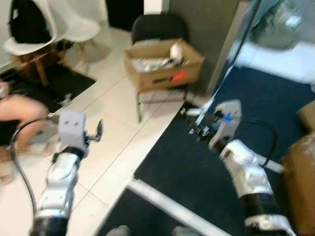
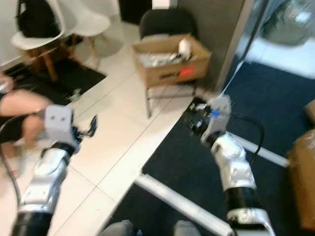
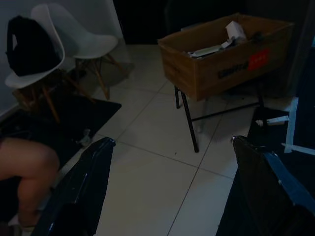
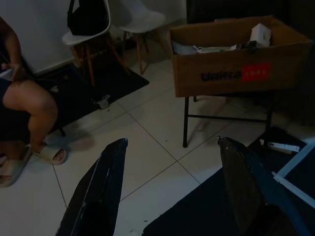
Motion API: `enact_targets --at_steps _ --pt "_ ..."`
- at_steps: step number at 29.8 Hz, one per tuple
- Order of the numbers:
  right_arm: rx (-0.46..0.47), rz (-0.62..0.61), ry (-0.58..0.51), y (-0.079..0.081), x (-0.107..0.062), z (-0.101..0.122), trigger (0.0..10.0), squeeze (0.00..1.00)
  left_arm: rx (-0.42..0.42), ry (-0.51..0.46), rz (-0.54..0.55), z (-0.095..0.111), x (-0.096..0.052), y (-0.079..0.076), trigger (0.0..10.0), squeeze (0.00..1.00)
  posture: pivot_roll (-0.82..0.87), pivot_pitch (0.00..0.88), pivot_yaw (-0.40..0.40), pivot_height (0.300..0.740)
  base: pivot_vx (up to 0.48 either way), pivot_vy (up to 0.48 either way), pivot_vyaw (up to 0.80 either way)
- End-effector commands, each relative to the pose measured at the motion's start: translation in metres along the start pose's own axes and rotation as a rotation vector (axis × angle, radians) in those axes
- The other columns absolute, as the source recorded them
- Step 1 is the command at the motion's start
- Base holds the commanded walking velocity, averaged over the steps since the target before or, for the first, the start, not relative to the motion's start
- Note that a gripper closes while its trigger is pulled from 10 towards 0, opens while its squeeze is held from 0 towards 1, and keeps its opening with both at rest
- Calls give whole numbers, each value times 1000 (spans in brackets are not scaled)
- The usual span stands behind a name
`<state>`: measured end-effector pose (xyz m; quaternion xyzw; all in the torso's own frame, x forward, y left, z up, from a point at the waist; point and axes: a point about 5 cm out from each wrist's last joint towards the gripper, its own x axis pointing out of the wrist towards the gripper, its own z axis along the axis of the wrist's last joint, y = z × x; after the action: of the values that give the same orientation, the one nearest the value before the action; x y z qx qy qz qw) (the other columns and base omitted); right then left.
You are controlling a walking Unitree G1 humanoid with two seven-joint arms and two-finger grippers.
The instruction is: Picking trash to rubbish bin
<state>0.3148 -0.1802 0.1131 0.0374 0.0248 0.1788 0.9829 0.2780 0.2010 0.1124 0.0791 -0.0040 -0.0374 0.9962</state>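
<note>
An open cardboard box [image 1: 162, 74] with papers and white scraps in it rests on a black metal chair frame [image 4: 186, 123] against the grey wall. On the edge of the dark carpet below it lies a small white piece of trash [image 4: 279, 146]. My left gripper [image 1: 96, 132] is raised over the white tile floor, open and empty. My right gripper [image 1: 199, 129] hovers over the carpet edge near that white piece, also open with nothing between its fingers. In both wrist views the box [image 3: 221, 73] stands ahead, beyond the spread fingers.
A person sits at the left, bare leg [image 4: 27, 98] and sandal on the tiles. White chairs [image 1: 74, 24] and a black bag [image 1: 27, 22] stand at the back left over a black mat. Brown boxes [image 1: 301, 167] line the right. A white bar [image 1: 167, 204] crosses the floor near my feet.
</note>
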Motion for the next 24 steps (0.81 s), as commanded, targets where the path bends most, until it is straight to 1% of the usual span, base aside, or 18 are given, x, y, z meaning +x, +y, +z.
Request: enact_targets --at_steps 1,7,13,24 --pt "-1 -3 11 -1 -1 -2 10000 0 6 5 -7 -1 0 -1 10000 0 -82 0 6 740 0 0 781" --pt "-15 6 15 1 0 -2 10000 0 5 6 -13 -2 1 -2 10000 0 -87 0 6 740 0 0 777" --pt "-39 -19 19 -2 -1 -3 10000 0 -6 1 -19 -2 1 -3 10000 0 -92 0 4 740 0 0 775" --pt "-140 -41 44 -7 1 -3 10000 0 -28 -11 -27 0 5 -8 10000 0 -131 0 -15 740 0 0 770"
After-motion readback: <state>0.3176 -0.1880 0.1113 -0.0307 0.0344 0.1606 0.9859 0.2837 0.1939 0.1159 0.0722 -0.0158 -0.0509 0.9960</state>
